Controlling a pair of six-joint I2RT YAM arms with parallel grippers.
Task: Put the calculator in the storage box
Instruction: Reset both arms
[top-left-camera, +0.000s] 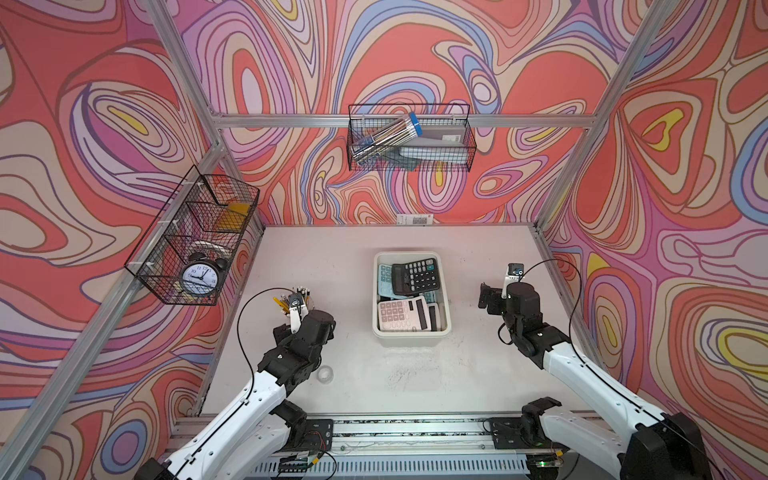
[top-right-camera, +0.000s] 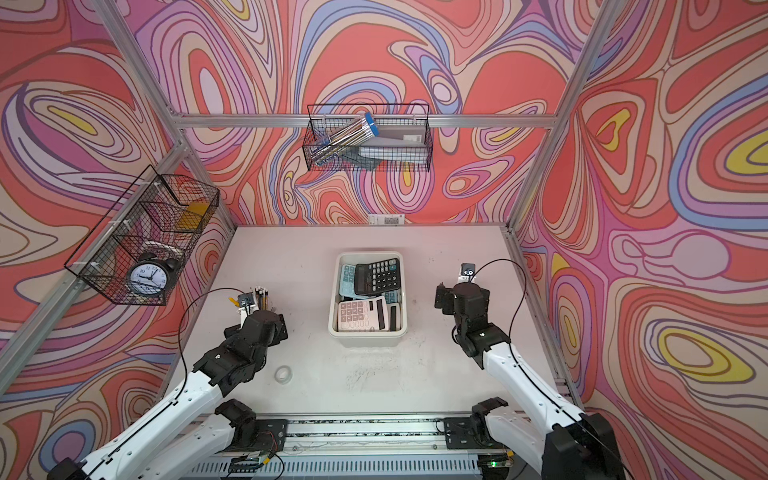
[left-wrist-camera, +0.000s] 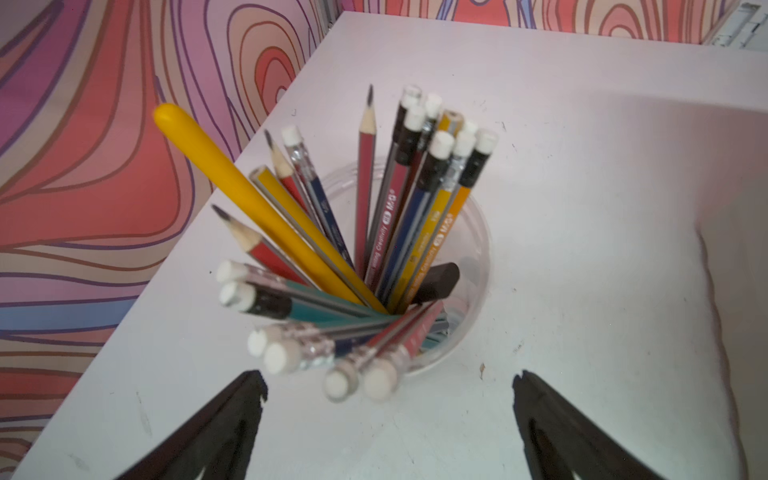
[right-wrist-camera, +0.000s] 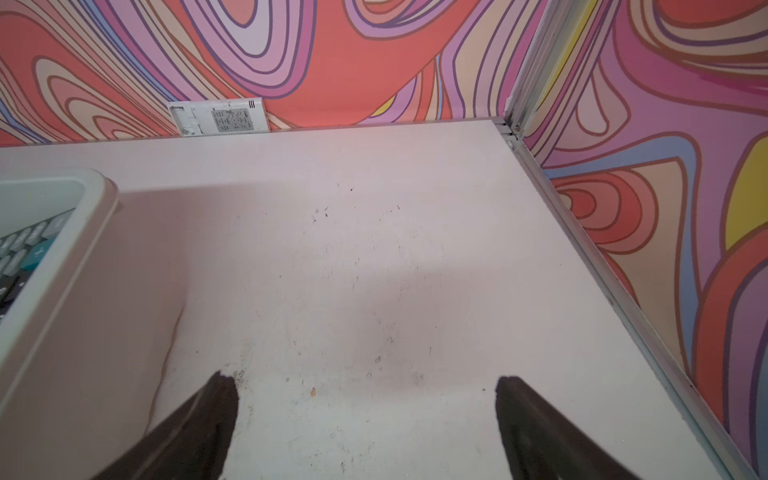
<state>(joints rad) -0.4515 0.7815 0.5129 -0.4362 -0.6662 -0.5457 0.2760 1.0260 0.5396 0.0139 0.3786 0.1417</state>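
The off-white storage box (top-left-camera: 411, 338) stands mid-table in both top views and holds several calculators. A black calculator (top-left-camera: 415, 276) lies on top at the far end and a pink-white one (top-left-camera: 401, 313) at the near end, with light blue ones beneath. My left gripper (left-wrist-camera: 388, 384) is open and empty, left of the box and just short of a cup of pencils. My right gripper (right-wrist-camera: 365, 382) is open over bare table to the right of the box (right-wrist-camera: 99, 195) and touches nothing. A top view shows it too (top-left-camera: 487, 297).
A clear cup of pencils (top-left-camera: 293, 297) stands near the left wall, and a clear tape roll (top-left-camera: 325, 372) lies by the left arm. One black wire basket on the left wall holds an alarm clock (top-left-camera: 199, 276). Another on the back rail (top-left-camera: 409, 139) holds a pencil tube and flat grey things.
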